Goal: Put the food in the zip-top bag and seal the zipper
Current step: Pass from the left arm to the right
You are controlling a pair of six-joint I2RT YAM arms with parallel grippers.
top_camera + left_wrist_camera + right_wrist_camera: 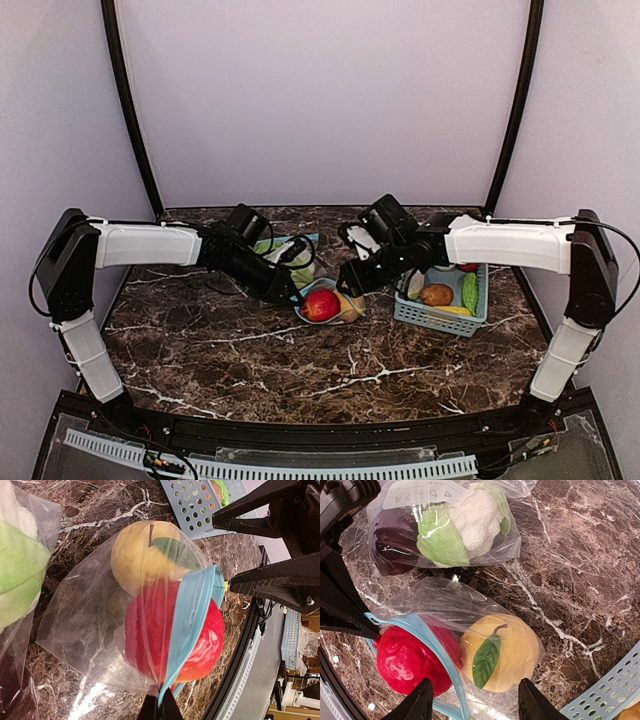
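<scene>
Two glossy toy fruits [407, 657], red and yellow, sit bagged just ahead of the empty, parted right claw [476, 700]. The left claw [160, 707] is clamped on the clear plastic zip-top bag [85, 625] at its mouth, apparently to steady it.

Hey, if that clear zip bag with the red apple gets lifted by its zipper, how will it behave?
Probably floppy: the zip bag wrinkles and drapes over its contents. The round red apple and yellow fruit would likely roll downward. The apple sits at the blue zipper, so it might slip out.
</scene>
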